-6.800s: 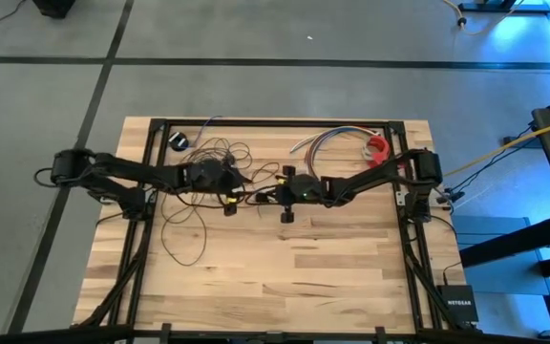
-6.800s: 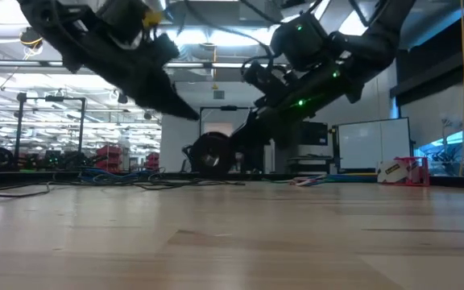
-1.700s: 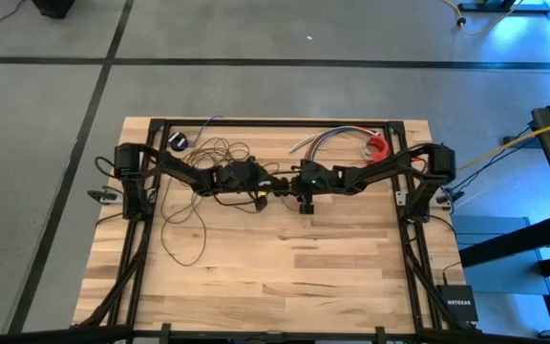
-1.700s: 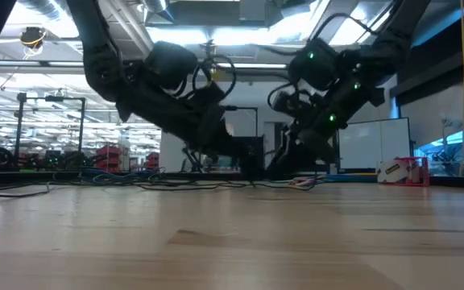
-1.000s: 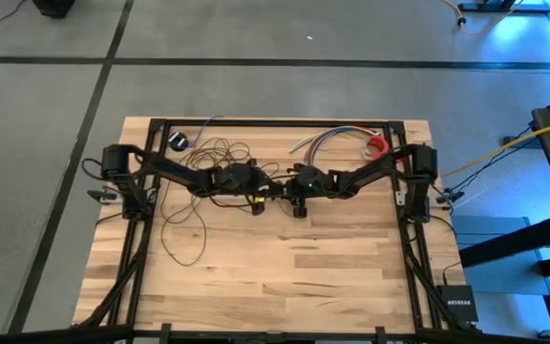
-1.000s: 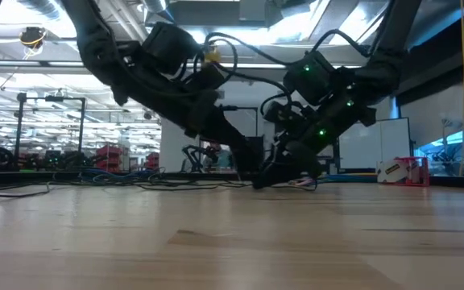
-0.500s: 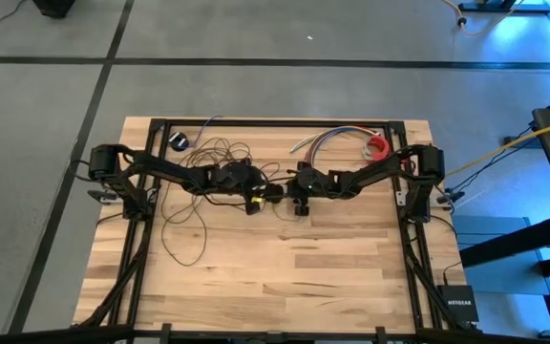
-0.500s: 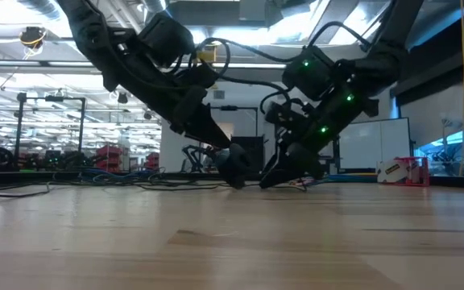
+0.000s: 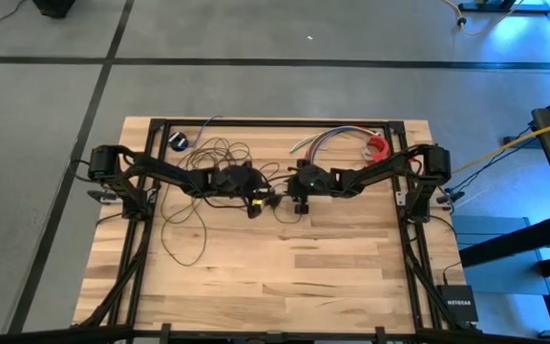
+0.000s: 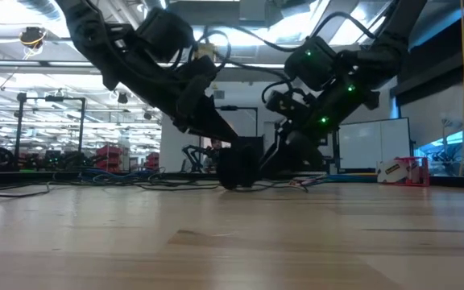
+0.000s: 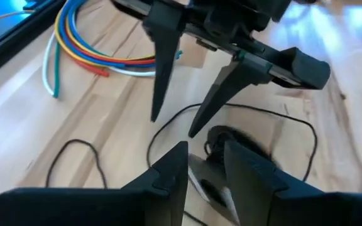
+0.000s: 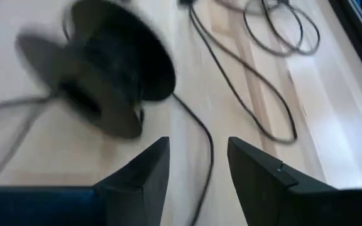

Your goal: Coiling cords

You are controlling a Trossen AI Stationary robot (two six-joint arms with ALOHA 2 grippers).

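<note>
spool (image 12: 105, 69): dark reel wound with the cords (image 9: 199, 205), between both tools, just ahead of each
left tool (image 11: 205, 160): nearer, narrow gap, above the spool
right tool (image 12: 197, 157): part open, empty

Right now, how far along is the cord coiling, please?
Done: some cord seems wound on the black spool. In hand: the left gripper and right gripper meet at the spool, mid-table; the right one is open. Left: most of the cord lies in loose loops on the table, its puck at the far edge.
</note>
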